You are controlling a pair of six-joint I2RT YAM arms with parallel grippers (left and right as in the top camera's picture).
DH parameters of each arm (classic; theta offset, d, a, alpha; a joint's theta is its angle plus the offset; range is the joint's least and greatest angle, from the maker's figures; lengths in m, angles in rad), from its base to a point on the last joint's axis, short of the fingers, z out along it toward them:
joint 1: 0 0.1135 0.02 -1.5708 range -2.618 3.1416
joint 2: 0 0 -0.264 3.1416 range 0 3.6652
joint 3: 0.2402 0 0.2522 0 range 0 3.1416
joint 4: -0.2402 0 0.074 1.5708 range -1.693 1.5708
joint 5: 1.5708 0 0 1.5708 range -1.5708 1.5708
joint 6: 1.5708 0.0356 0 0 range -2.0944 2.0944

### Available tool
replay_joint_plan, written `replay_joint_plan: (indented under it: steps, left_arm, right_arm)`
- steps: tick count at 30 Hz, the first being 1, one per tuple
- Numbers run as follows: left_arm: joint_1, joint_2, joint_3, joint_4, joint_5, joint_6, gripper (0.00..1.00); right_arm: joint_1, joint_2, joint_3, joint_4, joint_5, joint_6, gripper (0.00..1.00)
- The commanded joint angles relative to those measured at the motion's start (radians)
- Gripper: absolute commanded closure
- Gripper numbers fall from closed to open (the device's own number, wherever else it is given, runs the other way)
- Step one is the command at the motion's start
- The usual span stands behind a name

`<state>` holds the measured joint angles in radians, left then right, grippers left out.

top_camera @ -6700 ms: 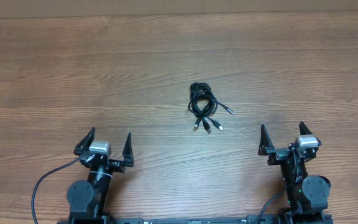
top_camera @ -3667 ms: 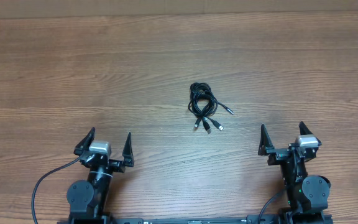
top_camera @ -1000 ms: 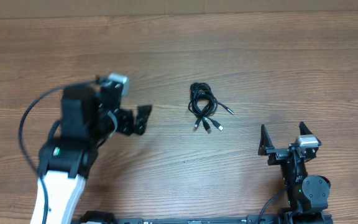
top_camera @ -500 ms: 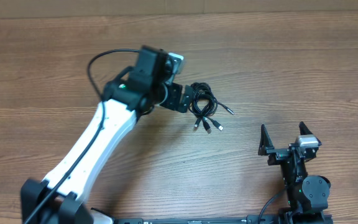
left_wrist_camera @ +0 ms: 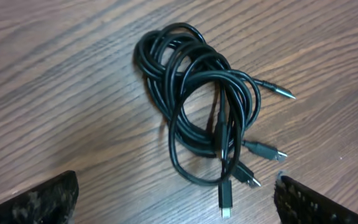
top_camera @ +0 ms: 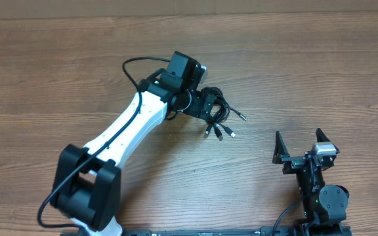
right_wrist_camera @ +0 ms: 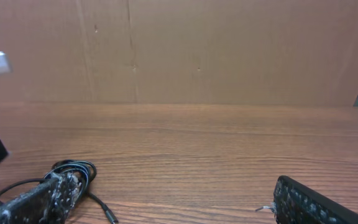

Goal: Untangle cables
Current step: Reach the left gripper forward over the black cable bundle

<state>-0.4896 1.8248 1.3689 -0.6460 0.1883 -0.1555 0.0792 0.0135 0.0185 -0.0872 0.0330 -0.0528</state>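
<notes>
Arms are sitting at a brown wood table (top_camera: 320,59). From the lower left of the top view, the white left arm (top_camera: 120,134) is reaching up to the middle. Its left gripper (top_camera: 207,105) is hanging over the left side of the cables (top_camera: 220,117), with its jaws standing wide apart and gripping nothing. In the left wrist view, its two black fingers (left_wrist_camera: 36,199) are showing only in the bottom corners, and the cables are lying flat on the table in the middle of the frame. The thin black cords are looping over each other in one bundle, and four small plugs (left_wrist_camera: 263,150) are poking out at its lower right. At the lower right of the top view, the right gripper (top_camera: 298,141) is resting well apart from the cables, jaws wide apart too and holding nothing. In its wrist view, the cables are showing small at the lower left.
</notes>
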Motion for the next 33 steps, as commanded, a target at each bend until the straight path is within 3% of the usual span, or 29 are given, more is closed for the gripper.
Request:
replay_joint_plan:
  steps: [1, 10, 33]
  left_arm:
    - [-0.004, 0.048, 0.027, 0.022, 0.051, -0.011, 0.00]
    - [-0.012, 0.104, 0.027, 0.037, -0.130, -0.181, 0.00]
    - [-0.042, 0.210, 0.027, 0.154, -0.177, -0.182, 0.05]
  right_arm:
    - [-0.003, -0.011, -0.011, 0.005, -0.002, -0.001, 0.00]
    - [-0.003, -0.011, -0.011, 0.005, -0.002, -0.001, 0.00]
    - [-0.003, -0.011, -0.011, 0.005, -0.001, -0.001, 0.00]
